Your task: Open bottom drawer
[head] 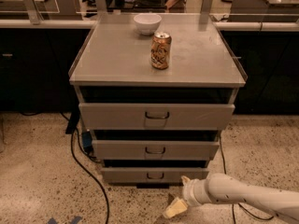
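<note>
Speckled beige terrazzo floor lies under the fingers and spreads out to both sides of them. Light-grey metal cabinet w/ a flat top stands directly above & slightly left of them, holding three drawer fronts stacked widest to narrowest. The widest, tallest grey drawer front is highest, well apart from the fingers. The mid-sized grey drawer front sits nearer, w/ a dark gap above it. The bottom drawer, a narrow flat grey front and the smallest of the three, is the closest thing to them, just above & to the left.

White tube-shaped robot arm comes in from the lower right edge, running back to the right of the fingers. It ends in the two-finger gripper, low at floor level by the drawer's right end. The cream-coloured fingers are spread apart w/ nothing between them. One tip points up at the drawer's lower right edge; contact there can't be told. The other angles down-left over the floor.

White round bowl is far up, at the back of the cabinet top. Gold-brown drink can stands upright in front of it, also far above. Small dark wire handle at the bottom drawer's centre is left of the upper tip, near but not touched.
</note>
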Controlling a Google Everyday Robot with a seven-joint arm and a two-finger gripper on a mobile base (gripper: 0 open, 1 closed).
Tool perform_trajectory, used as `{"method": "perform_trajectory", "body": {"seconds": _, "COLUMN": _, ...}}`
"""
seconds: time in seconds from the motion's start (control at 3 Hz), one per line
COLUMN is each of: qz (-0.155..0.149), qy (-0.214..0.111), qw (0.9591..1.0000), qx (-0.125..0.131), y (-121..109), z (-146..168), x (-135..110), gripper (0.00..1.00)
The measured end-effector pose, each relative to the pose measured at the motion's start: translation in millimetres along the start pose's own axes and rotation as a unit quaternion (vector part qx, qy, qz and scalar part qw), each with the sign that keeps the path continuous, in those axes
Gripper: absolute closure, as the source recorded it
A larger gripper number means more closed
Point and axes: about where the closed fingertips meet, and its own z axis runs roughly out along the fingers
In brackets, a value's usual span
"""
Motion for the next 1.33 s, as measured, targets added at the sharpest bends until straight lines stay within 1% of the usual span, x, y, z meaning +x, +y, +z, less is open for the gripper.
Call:
{"method": "perform_trajectory", "body": {"seconds": 0.33, "qz": -0.004, "qy": -0.025, "qw": 0.9996, "qx": 0.013, "y": 5, "z": 40, "x": 1, "gripper": 0.0}}
{"method": "perform_trajectory", "body": {"seconds": 0.67, "qz": 0.037, "qy": -0.062, "qw": 0.9965, "qx": 0.042, "y": -13, "z": 108, "x": 6, "gripper": 0.0}}
{"method": "perform_trajectory", "body": {"seconds": 1.0, "qz": 0.037, "qy": -0.062, "qw": 0.9965, "qx": 0.042, "y": -13, "z": 107, "x": 6, "gripper": 0.0}}
{"method": "perform_trajectory", "body": {"seconds": 1.33, "qz": 0.014, "qy": -0.054, "qw": 0.9968, "qx": 0.058, "y": -22, "z": 105, "x": 5, "gripper": 0.0}}
